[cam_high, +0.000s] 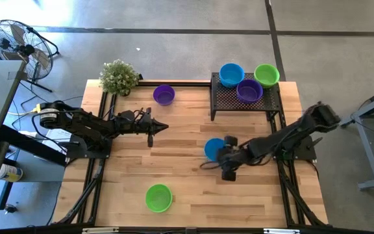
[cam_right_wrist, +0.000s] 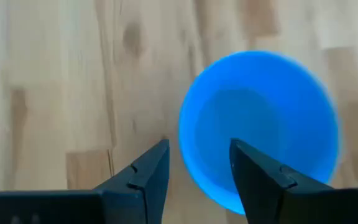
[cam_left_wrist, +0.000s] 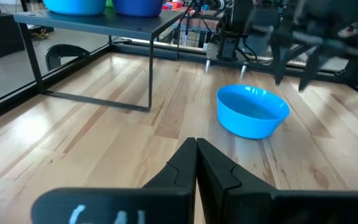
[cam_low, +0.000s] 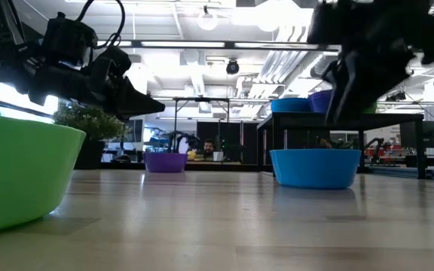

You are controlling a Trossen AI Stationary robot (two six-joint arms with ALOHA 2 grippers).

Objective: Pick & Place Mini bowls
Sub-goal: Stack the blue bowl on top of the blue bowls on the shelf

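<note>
The right end effector point(cam_right_wrist: 194, 163) hangs spread just above the rim of a blue mini bowl point(cam_right_wrist: 260, 127) standing on the desk point(cam_high: 187, 188). The left end effector point(cam_left_wrist: 196, 152), pressed together, hovers mid-desk. Three more bowls sit on the black mesh stand point(cam_high: 229, 101).

bright ceiling lights glare; blue bowl point(cam_right_wrist: 260, 130) blurred; soft shadows.

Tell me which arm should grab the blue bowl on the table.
Right. Its end effector is open directly over the blue bowl, fingers straddling its rim. The left end effector, shut, sits farther off.
</note>
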